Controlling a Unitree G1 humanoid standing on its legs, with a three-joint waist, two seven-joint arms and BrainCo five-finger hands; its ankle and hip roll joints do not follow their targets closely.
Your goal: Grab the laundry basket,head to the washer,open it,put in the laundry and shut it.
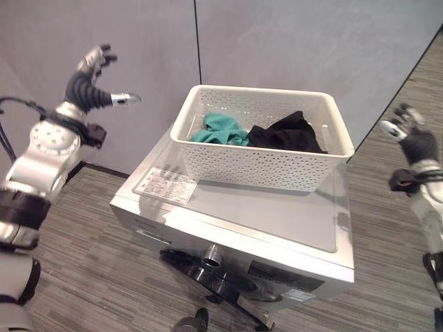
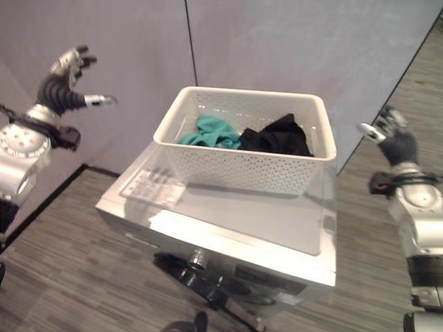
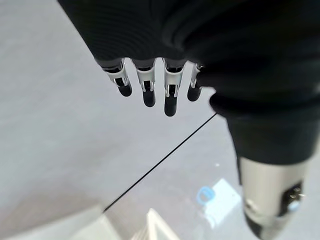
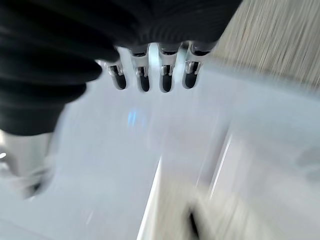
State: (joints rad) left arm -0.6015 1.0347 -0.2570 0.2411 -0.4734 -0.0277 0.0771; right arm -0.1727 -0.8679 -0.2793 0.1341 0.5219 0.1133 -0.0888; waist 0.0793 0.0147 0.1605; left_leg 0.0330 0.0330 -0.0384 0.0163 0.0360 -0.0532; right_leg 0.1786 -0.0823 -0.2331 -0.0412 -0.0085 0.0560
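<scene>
Grey partition wall [image 1: 291, 48] behind; grey wood-grain floor [image 1: 76, 277] below. Silver washer [image 1: 228, 235] bears a printed label [image 1: 166, 185] on its top, text illegible. White laundry basket [image 1: 256, 166] stands on the washer top, containing teal cloth [image 1: 220, 128] and black cloth [image 1: 287, 133]. Left hand [image 1: 88, 86] and right hand [image 1: 410, 135] raised either side, fingers relaxed, empty.

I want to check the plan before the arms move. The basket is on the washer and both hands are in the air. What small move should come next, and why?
Probably lower one hand toward the clothes. The white laundry basket already rests on the washer top, with teal and black clothes inside. The left hand and right hand are open, apart from the basket and holding nothing, and the door looks open.
</scene>
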